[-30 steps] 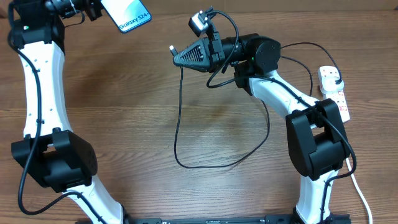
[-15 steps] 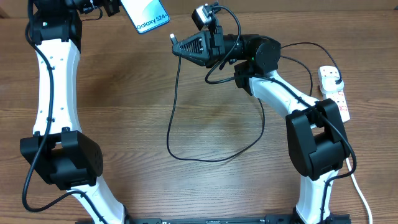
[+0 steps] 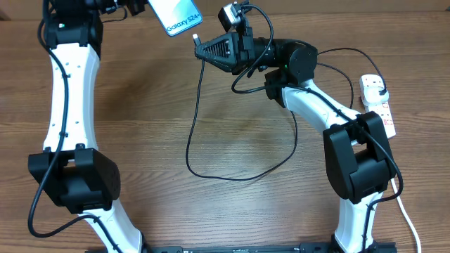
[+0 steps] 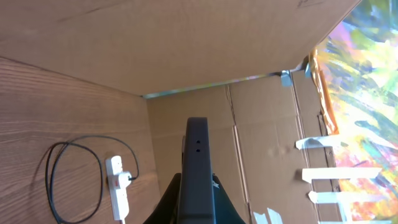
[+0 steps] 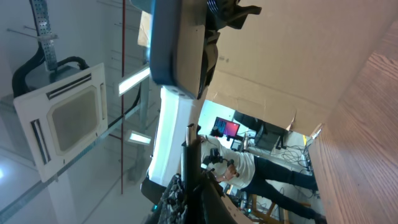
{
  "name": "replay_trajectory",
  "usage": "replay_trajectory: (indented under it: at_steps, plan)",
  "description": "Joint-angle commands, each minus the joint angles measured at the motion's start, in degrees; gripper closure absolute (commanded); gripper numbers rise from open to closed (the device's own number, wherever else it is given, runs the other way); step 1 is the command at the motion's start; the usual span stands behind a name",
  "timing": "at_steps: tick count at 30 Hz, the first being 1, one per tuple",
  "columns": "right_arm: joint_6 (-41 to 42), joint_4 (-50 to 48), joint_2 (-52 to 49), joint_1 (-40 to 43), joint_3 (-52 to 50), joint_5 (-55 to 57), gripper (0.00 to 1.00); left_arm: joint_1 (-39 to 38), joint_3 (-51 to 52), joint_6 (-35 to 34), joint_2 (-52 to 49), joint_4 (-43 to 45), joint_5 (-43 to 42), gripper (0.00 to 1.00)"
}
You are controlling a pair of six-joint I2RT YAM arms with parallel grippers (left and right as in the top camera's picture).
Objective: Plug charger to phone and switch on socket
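My left gripper (image 3: 150,6) is shut on the phone (image 3: 177,15), held in the air at the top of the overhead view with its light-blue "Galaxy" screen facing up. The left wrist view shows the phone edge-on (image 4: 198,163) between the fingers (image 4: 198,202). My right gripper (image 3: 202,50) is shut on the charger's connector tip (image 3: 197,37), which sits just off the phone's lower short edge. In the right wrist view the tip (image 5: 191,133) points up at the phone's edge (image 5: 178,45). The black cable (image 3: 191,151) loops over the table to the plug (image 3: 380,88) in the socket (image 3: 383,112).
The white power strip lies at the right table edge, beside the right arm's forearm. It also shows in the left wrist view (image 4: 118,186). The left arm's base (image 3: 70,179) stands at the front left. Cardboard walls (image 4: 261,143) rise behind the table.
My left arm has carried the phone to the right, toward the connector tip. My right gripper has lifted the tip slightly, and the cable loop has shifted with it.
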State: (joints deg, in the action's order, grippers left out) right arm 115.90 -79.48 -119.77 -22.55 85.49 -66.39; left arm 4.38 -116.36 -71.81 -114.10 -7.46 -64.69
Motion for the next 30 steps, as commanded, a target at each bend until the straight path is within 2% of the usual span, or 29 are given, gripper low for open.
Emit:
replay_trajectory:
  at_steps: [1, 13, 30]
  plan:
    - [7.96, -0.42, 0.20, -0.28, 0.50, 1.20, 0.96, -1.51, -0.90, 1.57, 1.36, 0.70, 2.36, 0.96]
    - [7.96, -0.44, 0.20, -0.26, 0.50, 0.72, 0.96, -1.53, -0.90, 4.35, 1.36, 0.68, 0.74, 0.96]
    - [7.96, -0.44, 0.20, -0.26, 0.50, 0.15, 0.96, -1.40, -0.90, 4.83, 1.36, 0.68, -2.56, 0.96]
